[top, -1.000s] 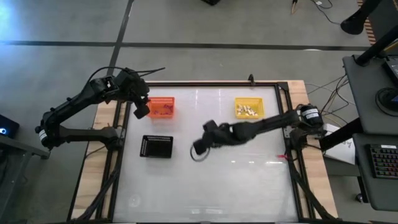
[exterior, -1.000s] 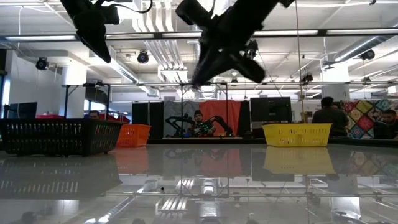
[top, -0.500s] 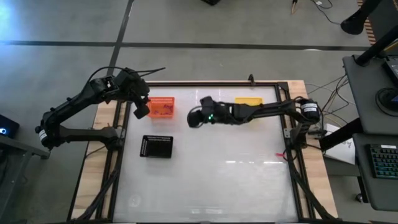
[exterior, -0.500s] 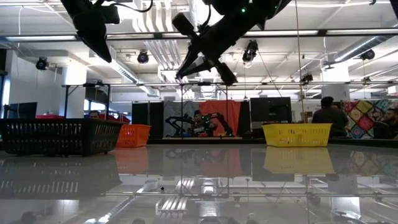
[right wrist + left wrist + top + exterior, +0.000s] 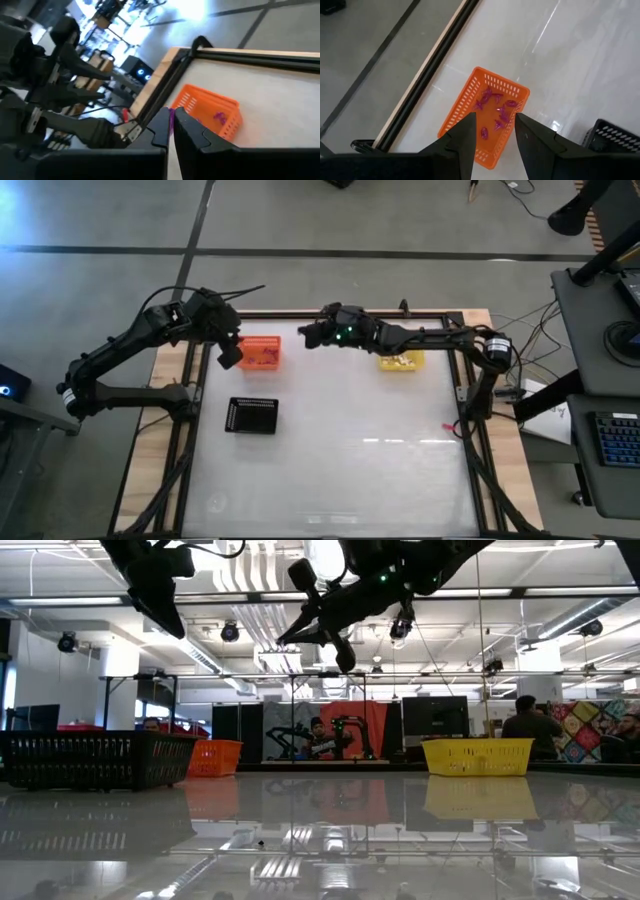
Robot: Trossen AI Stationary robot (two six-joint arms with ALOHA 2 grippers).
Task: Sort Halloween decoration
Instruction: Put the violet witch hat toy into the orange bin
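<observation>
- My left gripper [image 5: 229,356] hangs above the near-left edge of the orange basket [image 5: 260,351], fingers [image 5: 461,142] parted with nothing between them.
- Through that wrist camera I look straight down into the orange basket [image 5: 487,117], and the purple decorations [image 5: 496,110] lie scattered on its floor.
- My right gripper [image 5: 306,333] is raised over the far side of the table [image 5: 340,460], between the two baskets and nearer the orange one.
- Its fingers [image 5: 186,131] are pressed together, and a thin purple sliver [image 5: 171,119] shows at the seam; I think that is a trinket pinched there, but the view is too poor to be sure.
- Beyond those fingertips the orange basket shows again, with a purple piece [image 5: 219,116] visible inside it.
- The yellow basket [image 5: 402,358] sits under the right forearm, holding the cream decorations [image 5: 403,361].
- The black tray [image 5: 251,416] rests on the table nearer me than the orange basket, apart from both grippers.
- In the low view both arms hang high above the surface, and people stand in the room behind.
</observation>
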